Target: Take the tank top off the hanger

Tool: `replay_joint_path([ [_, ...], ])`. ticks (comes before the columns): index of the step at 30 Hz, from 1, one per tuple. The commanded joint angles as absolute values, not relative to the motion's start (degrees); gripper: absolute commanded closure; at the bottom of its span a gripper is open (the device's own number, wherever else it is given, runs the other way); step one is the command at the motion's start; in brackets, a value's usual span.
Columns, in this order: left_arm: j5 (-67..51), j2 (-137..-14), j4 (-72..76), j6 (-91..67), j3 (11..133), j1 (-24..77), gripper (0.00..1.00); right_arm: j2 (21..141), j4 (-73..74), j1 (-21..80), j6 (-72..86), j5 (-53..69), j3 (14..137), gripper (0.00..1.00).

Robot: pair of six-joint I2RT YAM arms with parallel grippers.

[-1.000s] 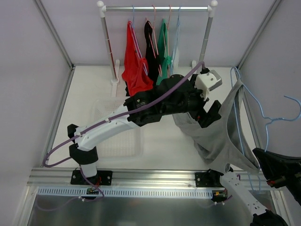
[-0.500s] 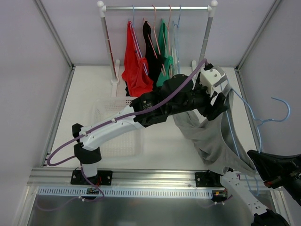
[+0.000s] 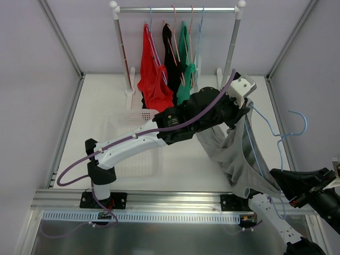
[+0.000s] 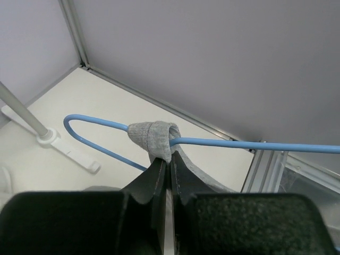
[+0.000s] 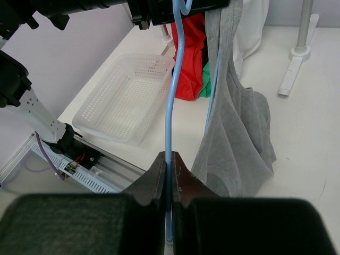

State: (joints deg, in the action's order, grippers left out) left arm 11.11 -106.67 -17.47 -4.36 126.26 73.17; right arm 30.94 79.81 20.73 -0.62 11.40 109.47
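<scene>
A grey tank top [image 3: 234, 154] hangs on a blue wire hanger [image 3: 280, 154] held in the air at the right of the table. My left gripper [image 3: 247, 103] is shut on the tank top's strap [image 4: 155, 135], pinching it just under where it loops over the hanger's wire [image 4: 255, 144]. In the left wrist view the fingertips [image 4: 170, 159] meet on the grey cloth. My right gripper [image 5: 171, 156] is shut on the hanger's blue wire [image 5: 171, 106] and holds it upright, with the tank top's body [image 5: 234, 143] draped to its left. In the top view the right gripper [image 3: 274, 176] sits low at the near right.
A clothes rack [image 3: 178, 9] at the back carries red [image 3: 153, 79], black and green garments on hangers. A white mesh basket [image 3: 133, 143] lies on the table under the left arm. The rack's right post and foot [image 4: 50, 138] stand close to the left gripper. Enclosure walls run along both sides.
My left gripper moved right to the hanger's shoulder and went from open to shut on the strap. The hanger with the tank top shifted a little leftward in the right gripper.
</scene>
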Motion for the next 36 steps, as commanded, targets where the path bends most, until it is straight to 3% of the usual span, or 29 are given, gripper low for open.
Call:
replay_joint_path([
  [1, 14.4, -102.3, -14.0, -2.9, 124.8, 73.6, 1.0, 30.3, 82.4, 21.0, -0.9, 12.0, 108.5, 1.0],
  [5, 14.5, -101.6, -13.8, -2.0, 123.9, 73.6, 0.8, 30.1, 81.8, 21.0, -1.0, 12.7, 108.4, 1.0],
  [7, 14.1, -101.7, -13.8, -1.8, 124.0, 73.6, 0.87, 30.1, 81.7, 21.1, -0.9, 13.0, 108.6, 1.0],
  [8, 14.1, -101.8, -13.8, -1.8, 123.9, 73.6, 1.0, 30.3, 81.7, 21.0, -0.9, 13.2, 108.7, 1.0],
  [10, 14.2, -102.1, -13.7, -1.8, 124.1, 73.6, 1.0, 30.4, 81.7, 21.0, -0.8, 13.6, 109.0, 1.0],
  [12, 14.0, -102.3, -13.6, -1.8, 124.1, 73.6, 0.91, 30.4, 81.7, 21.1, -0.8, 14.0, 109.2, 1.0],
  [19, 14.2, -101.6, -13.6, -1.7, 122.8, 73.6, 0.97, 30.2, 81.7, 21.1, -1.2, 13.3, 109.3, 1.0],
  [22, 13.6, -100.8, -13.6, -1.7, 121.7, 73.6, 0.7, 30.2, 81.7, 21.0, -1.4, 13.2, 109.0, 1.0],
  [23, 13.4, -100.6, -13.5, -1.6, 121.6, 73.6, 0.68, 30.2, 81.7, 21.0, -1.3, 13.3, 108.8, 1.0],
  [24, 13.4, -100.7, -13.4, -1.7, 121.6, 73.6, 0.7, 30.3, 81.7, 21.1, -1.3, 13.3, 108.8, 1.0],
  [26, 13.8, -100.8, -13.4, -1.7, 121.5, 73.6, 0.86, 30.5, 81.7, 21.1, -1.3, 13.4, 109.1, 1.0],
  [27, 13.7, -100.9, -13.4, -1.7, 121.5, 73.6, 0.86, 30.4, 81.7, 21.1, -1.4, 13.1, 109.1, 1.0],
  [32, 13.0, -100.1, -13.4, -1.8, 120.5, 73.6, 0.7, 30.4, 81.7, 21.3, -1.5, 12.3, 109.0, 1.0],
  [36, 12.7, -99.1, -13.2, -2.0, 119.0, 73.6, 0.71, 30.6, 81.7, 21.4, -1.7, 11.2, 108.5, 1.0],
])
